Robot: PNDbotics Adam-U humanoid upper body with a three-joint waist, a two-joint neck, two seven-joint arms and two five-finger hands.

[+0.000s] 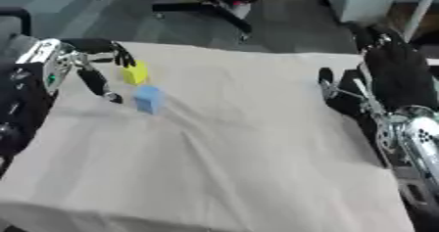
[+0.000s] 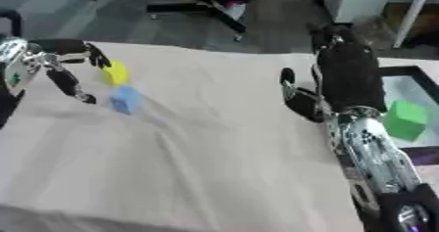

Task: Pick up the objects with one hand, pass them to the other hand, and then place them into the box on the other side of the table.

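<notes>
- While the cloth-covered tabletop [image 1: 223,148] fills most of the left eye view, the left robot hand [image 1: 94,74] reaches in from the upper left of the frame, fingers spread, one fingertip touching or just beside the yellow block [image 1: 134,73]; nothing is pinched.
- Just below and slightly right of the yellow block, the blue block [image 1: 148,99] sits on the cloth, close to the hand's lower finger but apart from it.
- At the right edge of this frame, the right robot hand [image 1: 339,91] hangs over the tabletop's edge, fingers relaxed and holding nothing.
- Seen from the right eye view, the same two blocks lie in the upper left of the frame, well apart from the right robot hand at centre right.
- Only this view shows the box [image 2: 403,86] at the right edge, beyond the right arm, with a green block [image 2: 405,120] lying inside it.
</notes>
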